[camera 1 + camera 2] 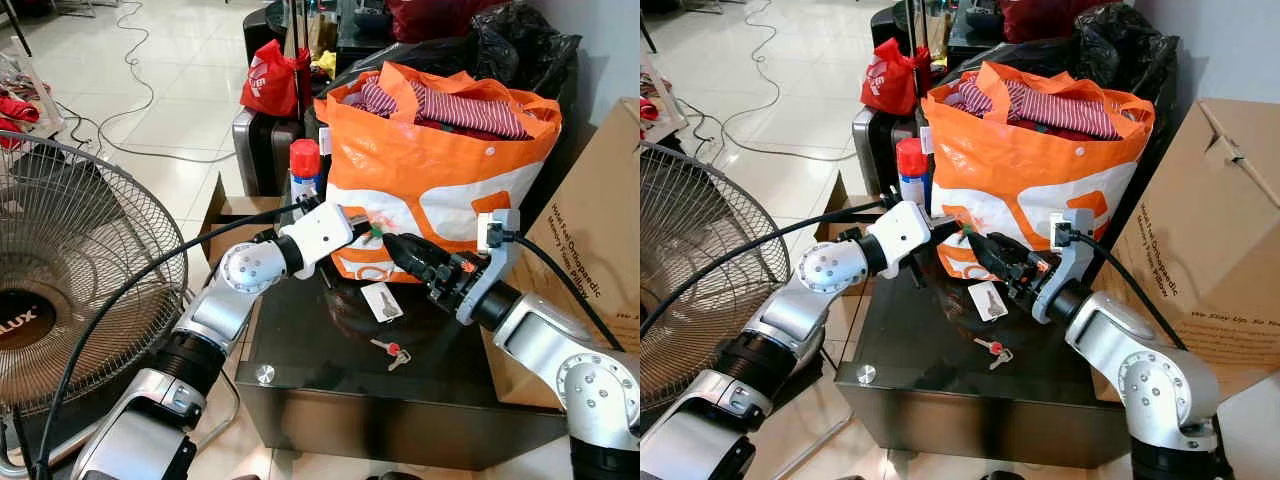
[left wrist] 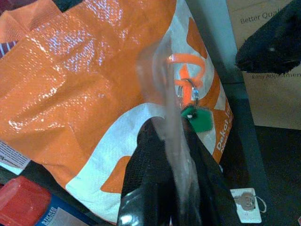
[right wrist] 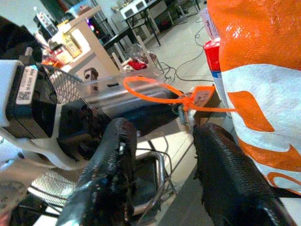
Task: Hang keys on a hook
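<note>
Left gripper (image 2: pixel 174 146) jaws pinch the clear hook (image 2: pixel 187 63) with green-tagged keys (image 2: pixel 195 115) looped on, right gripper (image 3: pixel 162 141) jaws spread alongside — one nudge could unseat them

Orange-white bag (image 1: pixel 430 180); red-white striped cloth (image 1: pixel 450 105); orange cord loop; green key tag (image 2: pixel 200 120).

You have a low table (image 1: pixel 330 385) before you, with a full bag (image 1: pixel 440 170) standing at its back. Keys (image 1: pixel 390 352) lie on the tabletop in front of the bag, a tag (image 1: pixel 381 300) just behind them. A fan (image 1: pixel 70 270) stands left, a cardboard box (image 1: pixel 600 250) right.
</note>
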Tool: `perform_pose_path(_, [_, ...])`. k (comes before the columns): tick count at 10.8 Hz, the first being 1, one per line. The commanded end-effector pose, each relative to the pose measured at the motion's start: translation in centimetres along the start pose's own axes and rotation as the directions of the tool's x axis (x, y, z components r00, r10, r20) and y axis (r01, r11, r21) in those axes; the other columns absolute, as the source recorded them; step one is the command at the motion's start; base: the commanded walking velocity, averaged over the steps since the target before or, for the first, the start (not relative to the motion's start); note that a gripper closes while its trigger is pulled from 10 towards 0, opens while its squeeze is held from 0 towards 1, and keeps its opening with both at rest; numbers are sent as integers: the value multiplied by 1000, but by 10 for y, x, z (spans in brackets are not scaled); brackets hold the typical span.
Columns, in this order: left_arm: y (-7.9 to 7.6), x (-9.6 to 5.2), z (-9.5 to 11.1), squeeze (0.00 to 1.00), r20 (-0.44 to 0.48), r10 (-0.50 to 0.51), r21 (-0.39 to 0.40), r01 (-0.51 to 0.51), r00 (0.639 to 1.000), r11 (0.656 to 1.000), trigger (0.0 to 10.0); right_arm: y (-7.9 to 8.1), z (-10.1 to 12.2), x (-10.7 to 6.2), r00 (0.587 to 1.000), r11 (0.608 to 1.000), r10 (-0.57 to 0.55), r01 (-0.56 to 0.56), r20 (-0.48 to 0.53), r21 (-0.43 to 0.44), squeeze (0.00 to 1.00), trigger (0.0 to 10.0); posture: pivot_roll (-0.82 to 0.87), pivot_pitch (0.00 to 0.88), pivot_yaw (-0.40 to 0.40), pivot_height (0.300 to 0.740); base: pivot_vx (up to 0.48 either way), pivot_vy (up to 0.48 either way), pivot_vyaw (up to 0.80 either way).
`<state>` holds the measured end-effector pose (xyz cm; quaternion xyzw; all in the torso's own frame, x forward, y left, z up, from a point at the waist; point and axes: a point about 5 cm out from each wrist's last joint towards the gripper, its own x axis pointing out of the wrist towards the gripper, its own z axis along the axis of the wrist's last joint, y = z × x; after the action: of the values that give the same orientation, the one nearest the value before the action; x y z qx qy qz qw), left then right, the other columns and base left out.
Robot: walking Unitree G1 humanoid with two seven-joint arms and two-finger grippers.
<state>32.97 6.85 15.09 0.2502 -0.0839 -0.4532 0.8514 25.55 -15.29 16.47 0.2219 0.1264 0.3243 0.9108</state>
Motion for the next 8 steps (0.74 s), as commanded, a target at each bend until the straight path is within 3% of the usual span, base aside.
perform_pose_path(1, [3,-1,1,0,3,-6,4,6,1000,1000,0,3,2,-2,1000,1000,13,-13,5,-25,1000,10000,-91,0,25,740,0,0,0])
perform_pose_path(5, [-3,-14,-17,0,-137,-200,2,202,970,979,0,-5,-5,-14,995,976,-61,43,-79,-212,1000,10000,-88,0,34,740,0,0,0])
perform_pose_path(7, [9,-26,-22,0,-194,-291,-129,270,937,954,0,1,-12,-16,986,915,-48,-21,-160,-402,1000,10000,-80,0,31,740,0,0,0])
perform_pose_path(8, [21,-37,-20,0,-246,-405,-106,391,881,914,0,7,-15,-12,980,874,-22,-77,-198,-479,1000,10000,-70,0,33,740,0,0,0])
